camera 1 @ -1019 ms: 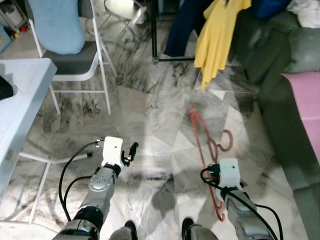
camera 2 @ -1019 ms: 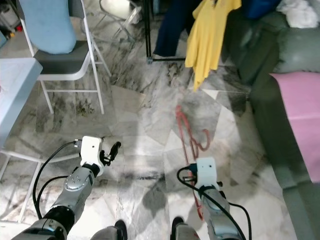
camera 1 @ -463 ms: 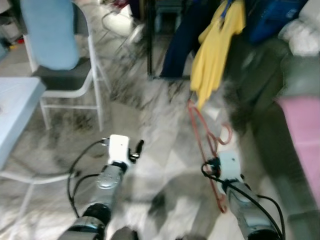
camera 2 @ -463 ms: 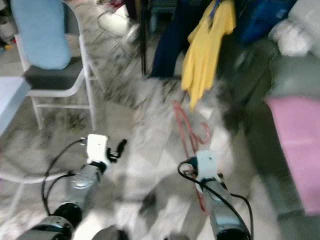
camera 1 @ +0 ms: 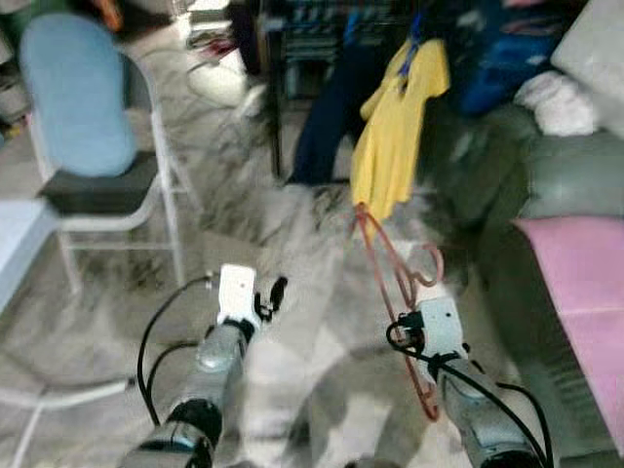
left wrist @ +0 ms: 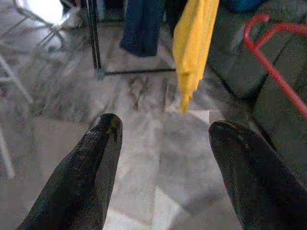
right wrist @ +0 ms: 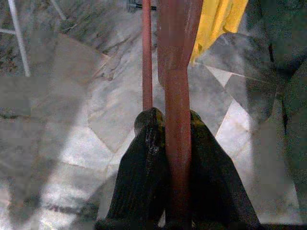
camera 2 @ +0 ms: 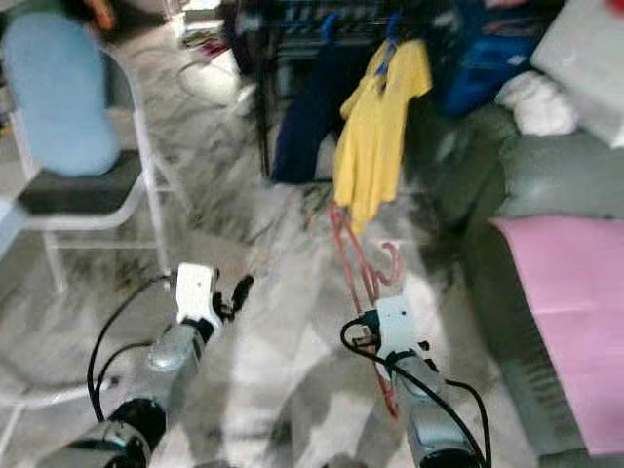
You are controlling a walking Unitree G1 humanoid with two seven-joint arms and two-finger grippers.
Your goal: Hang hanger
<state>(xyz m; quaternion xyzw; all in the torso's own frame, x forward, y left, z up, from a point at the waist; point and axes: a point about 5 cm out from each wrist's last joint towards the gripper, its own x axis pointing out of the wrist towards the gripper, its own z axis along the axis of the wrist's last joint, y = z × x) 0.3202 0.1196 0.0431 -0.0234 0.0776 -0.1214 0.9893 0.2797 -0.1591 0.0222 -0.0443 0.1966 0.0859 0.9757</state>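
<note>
The red hanger [camera 1: 395,278] is held off the marble floor [camera 1: 312,244] in the right gripper [right wrist: 169,125], whose jaws are clamped tight on one of its bars. The hanger slants up and away from the gripper, its hook [camera 1: 429,265] curling out toward the robot's right, and its far end reaches close to the hem of the yellow shirt [camera 1: 395,132]. The right wrist view gives the grip plainly: both black fingers [right wrist: 144,163] press against the red bar between them, with a second, thinner bar running just beside it.

The left gripper [left wrist: 163,132] is raised in front of the robot with its jaws spread wide and nothing between them. Its wrist view looks past the fingers to the foot of a black clothes rack [left wrist: 93,38], a dark blue garment [left wrist: 141,24] and the yellow shirt hanging there, and catches the hanger's far end at the edge of the frame.

From the head views, a white-framed chair [camera 1: 88,146] with a light blue back stands off to the robot's left, and a grey-green sofa [camera 1: 546,185] with a pink cover [camera 1: 585,292] lies on its right.

Compared with a second ago, the camera has tilted up and the rack and shirt now sit closer, while the hanger is still held in the right gripper. The head views are blurred.
</note>
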